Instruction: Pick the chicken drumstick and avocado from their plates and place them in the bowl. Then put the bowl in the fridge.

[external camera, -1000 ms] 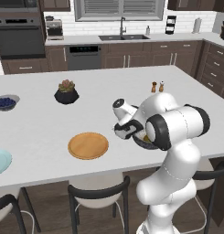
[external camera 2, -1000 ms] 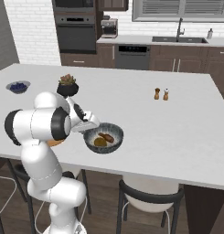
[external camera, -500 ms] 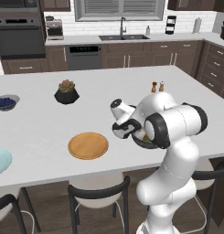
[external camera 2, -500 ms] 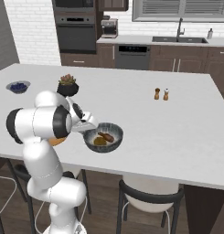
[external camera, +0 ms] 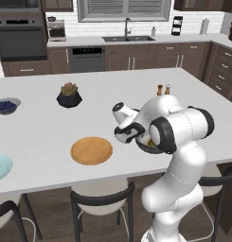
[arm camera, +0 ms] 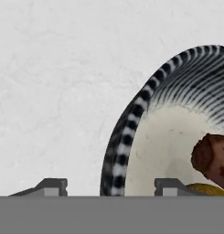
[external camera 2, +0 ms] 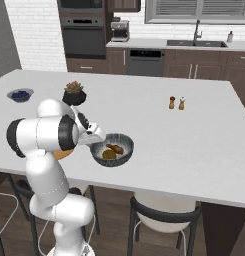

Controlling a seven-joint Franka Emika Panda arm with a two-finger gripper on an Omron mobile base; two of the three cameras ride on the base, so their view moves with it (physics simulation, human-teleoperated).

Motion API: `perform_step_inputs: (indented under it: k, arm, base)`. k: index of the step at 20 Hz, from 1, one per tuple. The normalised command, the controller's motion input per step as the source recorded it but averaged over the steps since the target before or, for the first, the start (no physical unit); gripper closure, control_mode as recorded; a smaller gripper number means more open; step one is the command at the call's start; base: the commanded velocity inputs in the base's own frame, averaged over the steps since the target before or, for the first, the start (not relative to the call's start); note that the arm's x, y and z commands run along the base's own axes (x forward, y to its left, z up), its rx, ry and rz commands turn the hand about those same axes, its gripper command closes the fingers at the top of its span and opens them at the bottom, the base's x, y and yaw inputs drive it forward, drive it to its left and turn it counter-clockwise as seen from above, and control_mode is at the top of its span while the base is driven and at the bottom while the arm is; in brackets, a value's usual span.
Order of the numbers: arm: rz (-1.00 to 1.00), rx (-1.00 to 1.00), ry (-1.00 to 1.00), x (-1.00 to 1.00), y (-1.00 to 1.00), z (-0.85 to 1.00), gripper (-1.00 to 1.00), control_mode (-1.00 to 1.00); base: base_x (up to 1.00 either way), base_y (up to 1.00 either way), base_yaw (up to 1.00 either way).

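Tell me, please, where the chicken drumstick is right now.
In the right base view the chicken drumstick lies inside the bowl beside the avocado, near the counter's front edge, just right of the gripper.

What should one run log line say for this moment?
food: chicken drumstick and avocado in bowl | gripper: jaws astride bowl rim | bowl: on counter

We find no writing, label, brand, number or sign that we can read anywhere in these views.
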Motion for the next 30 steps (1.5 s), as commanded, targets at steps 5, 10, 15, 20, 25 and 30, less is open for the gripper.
perform_step_inputs:
  k: [5,10,15,20,25,30]
  arm:
    - [-0.04,0.00,0.00,-0.15,-0.12,0.00,1.00,-1.00]
    - [0.04,0.00,0.00,0.00,-0.02,0.00,1.00,-1.00]
    - [0.21,-0.02,0.04,-0.06,0.06,0.36,1.00,-1.00]
    - [0.27,-0.10,0.01,-0.34,0.31,0.88,1.00,-1.00]
    - [0.32,-0.03,0.12,-0.40,0.25,1.00,1.00,-1.00]
    - [0.39,0.15,0.06,-0.80,0.01,0.79,1.00,-1.00]
  base:
    - [0.00,0.00,0.00]
    - [0.00,0.00,0.00]
    - [0.00,0.00,0.00]
    - [0.00,0.00,0.00]
    - [0.00,0.00,0.00]
    - [0.00,0.00,0.00]
